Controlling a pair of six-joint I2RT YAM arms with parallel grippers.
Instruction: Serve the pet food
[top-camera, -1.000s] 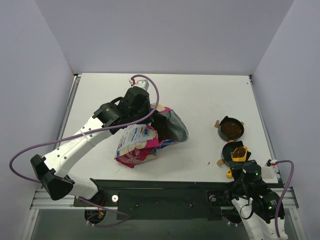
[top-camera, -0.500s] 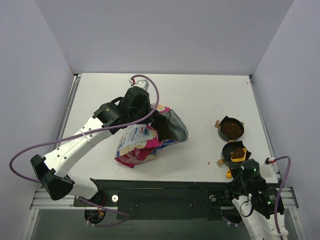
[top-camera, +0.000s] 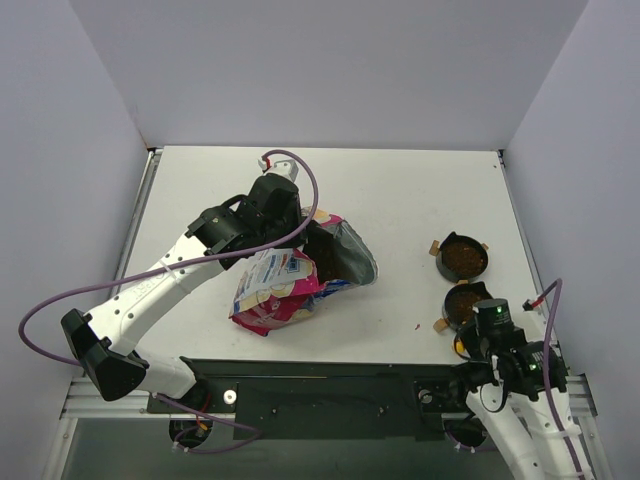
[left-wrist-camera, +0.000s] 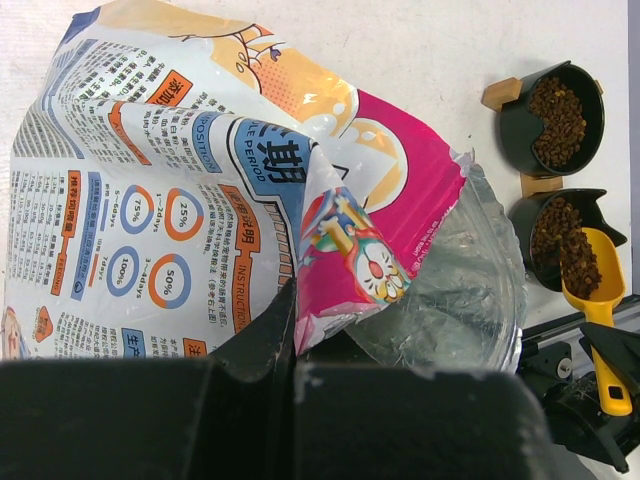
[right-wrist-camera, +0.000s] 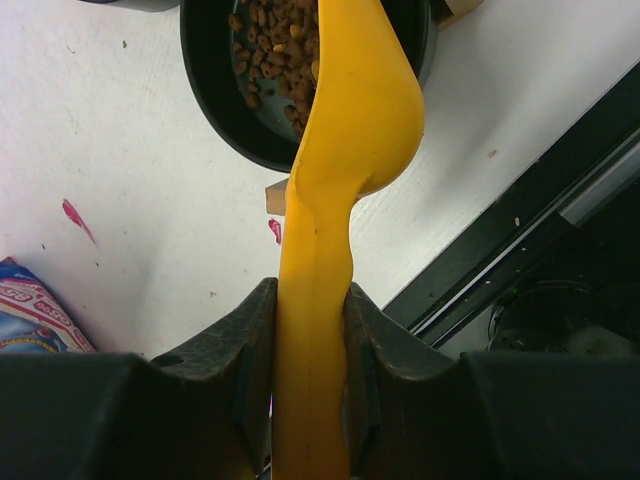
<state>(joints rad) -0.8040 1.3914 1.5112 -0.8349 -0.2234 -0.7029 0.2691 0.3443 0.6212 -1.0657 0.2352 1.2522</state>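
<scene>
The bag (left-wrist-camera: 385, 185) is pink, blue and orange, with cartoon print. Kibble (left-wrist-camera: 557, 110) is dark brown, bowls (left-wrist-camera: 514, 128) black, scoop (right-wrist-camera: 345, 130) yellow.

I see a white table (top-camera: 400, 190) boxed in by plain pale-grey walls (top-camera: 330, 70) at the back and both sides. Light falls evenly and softly. A black panel (top-camera: 330, 385) runs along the table's near edge.

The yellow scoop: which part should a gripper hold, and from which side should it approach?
Grip the scoop's narrow handle from the table's near edge, as the right gripper does. The wide cup end hangs over the near black bowl of pet food, leaving only the handle free.
</scene>
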